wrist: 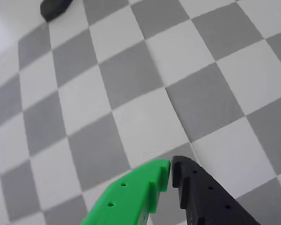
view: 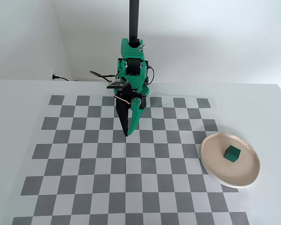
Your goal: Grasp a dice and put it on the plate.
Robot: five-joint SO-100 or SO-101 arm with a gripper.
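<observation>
Fixed view: the dice already sits on the plate, right of the arm. The gripper is clenched and empty; simply keep it clear.

Green arm upright, jaws closed, empty, tilted well off straight down

No readable text, labels, numbers anywhere (both views checked).

Matt plastic hand; smooth glossy plate; matt checkered mat.
</observation>
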